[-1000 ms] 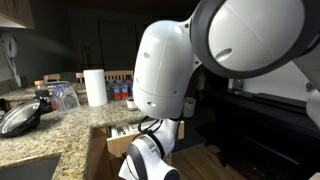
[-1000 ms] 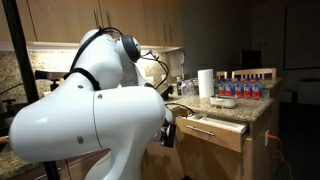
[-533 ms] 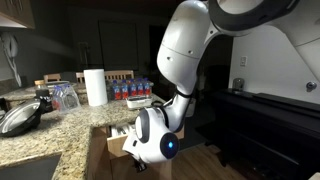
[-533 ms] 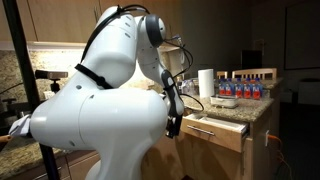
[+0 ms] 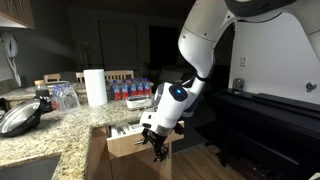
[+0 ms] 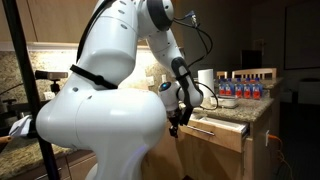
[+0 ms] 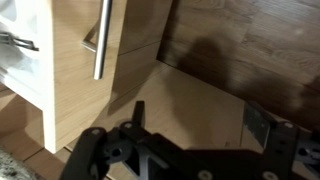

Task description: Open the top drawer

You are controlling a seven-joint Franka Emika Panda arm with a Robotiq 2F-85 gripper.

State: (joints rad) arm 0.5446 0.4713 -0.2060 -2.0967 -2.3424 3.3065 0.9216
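Note:
The top drawer [image 5: 124, 147] stands pulled out from under the granite counter, and its white interior holds utensils. In an exterior view its light-wood front [image 6: 216, 133] juts toward the room. In the wrist view the drawer front [image 7: 72, 90] fills the upper left, with its silver bar handle [image 7: 102, 40] running down it. My gripper [image 5: 157, 150] hangs just in front of the drawer, open and apart from the handle. Its dark fingers [image 7: 262, 126] show low in the wrist view, and the gripper [image 7: 200, 120] holds nothing. In an exterior view the gripper [image 6: 175, 124] sits left of the drawer front.
The granite counter [image 5: 60, 130] carries a paper towel roll [image 5: 95, 87], a pack of bottles [image 5: 125, 91], a dark pan [image 5: 20, 118] and glassware. The robot's white body [image 6: 100, 110] fills much of an exterior view. A dark wood floor [image 7: 250, 50] lies below, and a black piece of furniture [image 5: 270, 120] stands opposite.
The arm has swung up and away from the cameras, which uncovers the drawer and gripper. The gripper has come off to the front of the drawer. The drawer stays pulled out throughout.

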